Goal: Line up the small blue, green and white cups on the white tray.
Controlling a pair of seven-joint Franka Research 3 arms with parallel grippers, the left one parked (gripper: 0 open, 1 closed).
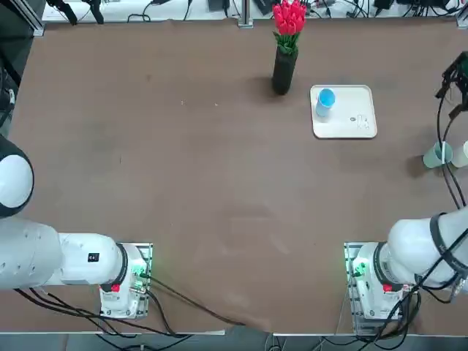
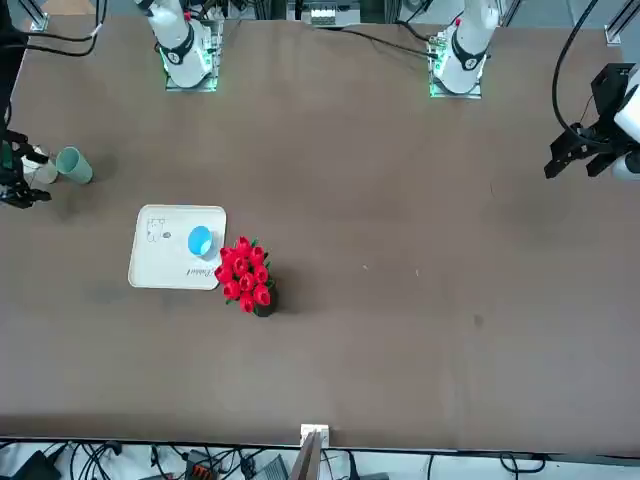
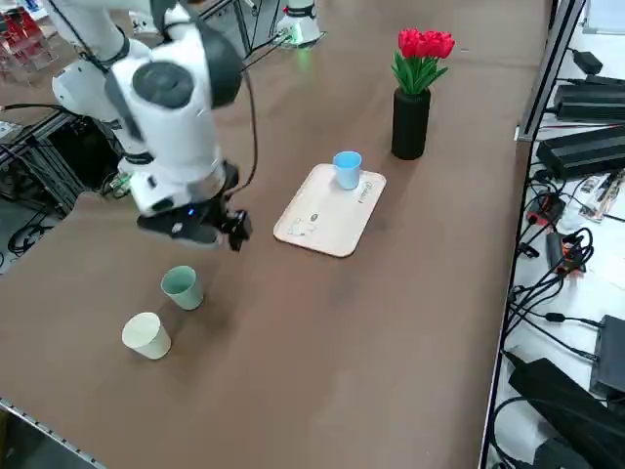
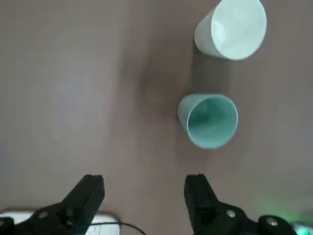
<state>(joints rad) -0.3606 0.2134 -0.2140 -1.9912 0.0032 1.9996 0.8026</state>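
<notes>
End effector [image 4: 144,196] fills the near edge of the wrist view: fingers spread wide, nothing between them, hanging above the surface [image 1: 205,183] short of the green cup [image 4: 209,120].

Green cup upright, mouth up. White cup [image 4: 232,29] just beyond it, close but apart. In the top view both sit at 3 o'clock, near the right edge, well apart from the tray [image 1: 355,128] at 2 o'clock.

Blue cup [image 1: 325,99] already on the tray, in its corner nearest the vase [image 1: 284,71].

Likely step: pick green. Advice:
- centre the fingers over the green rim before descending
- straddle the wall below the rim, since the taper slips upward
- keep the far finger out of the gap to white
- place beside blue, leaving room for white in line
</notes>
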